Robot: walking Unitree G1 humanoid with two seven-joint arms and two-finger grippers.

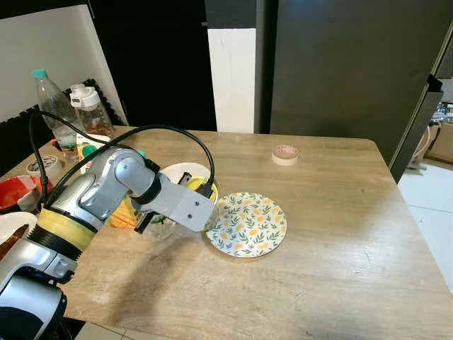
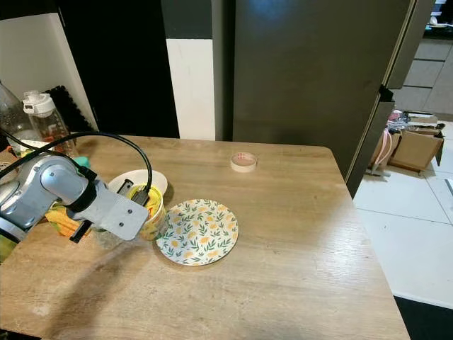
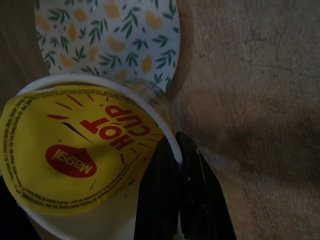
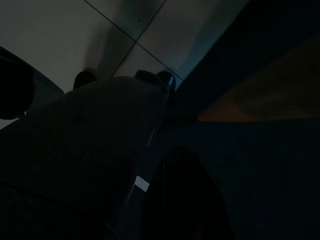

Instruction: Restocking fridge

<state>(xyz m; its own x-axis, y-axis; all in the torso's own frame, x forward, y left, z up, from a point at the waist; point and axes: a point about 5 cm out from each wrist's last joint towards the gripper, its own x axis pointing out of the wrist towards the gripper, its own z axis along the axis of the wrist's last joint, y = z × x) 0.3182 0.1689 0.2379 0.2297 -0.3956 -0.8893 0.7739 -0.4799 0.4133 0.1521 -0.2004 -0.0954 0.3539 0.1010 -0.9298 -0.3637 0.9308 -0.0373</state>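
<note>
Left end effector (image 3: 175,150), pinching noodle cup (image 3: 65,150) rim

I see open table (image 1: 340,234) along the right edge and near edge. A tape roll (image 1: 285,154) sits alone toward the far edge. The plate (image 1: 248,224) lies mid-table; bottles (image 1: 71,113) and a bowl (image 1: 185,172) crowd the left edge.

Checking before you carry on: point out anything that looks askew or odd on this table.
The noodle cup in the left gripper is upright, its yellow lid facing the wrist camera, right beside the patterned plate. The fingers pinch its rim. A roll of tape lies stray near the fridge. No spill is visible.
</note>
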